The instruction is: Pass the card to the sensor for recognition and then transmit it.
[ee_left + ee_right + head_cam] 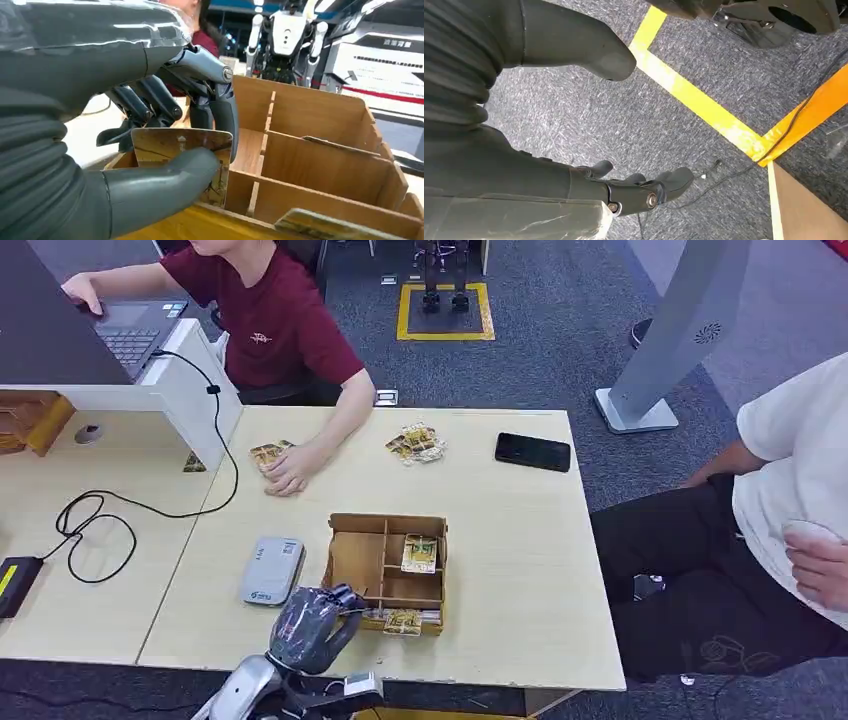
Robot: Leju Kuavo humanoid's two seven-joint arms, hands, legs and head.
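- Card (175, 147): pinched between thumb and dark fingers of left robot hand (305, 625), at the near-left corner of the wooden organizer box (352, 562), approx. 6 o'clock on the counter (520, 570). Left wrist view shows the card upright, lower edge at or just inside the box rim; can't tell if it is fully clear.
- Right robot hand (589, 125): hangs over carpet, fingers spread, holds nothing.
- Sensor (272, 569): grey reader, flat on the counter, just beside the box at its 9 o'clock, at 11 o'clock from the left robot hand.
- Step in hand (est.): lift card out of box, carry to sensor.
- Procedure: raise straight up until card edge clears the rim, then traverse toward 11 o'clock. Keep pinch firm; the hold looks to sit near one edge, so the card may pivot.
- Present card face flat and low over the sensor top; pause for read.
- Caution: other cards (419, 552) lie in the box compartments; don't drag them.
- Person's hand (290, 472) rests on the counter at 12 o'clock from the sensor; prob. the handover point.
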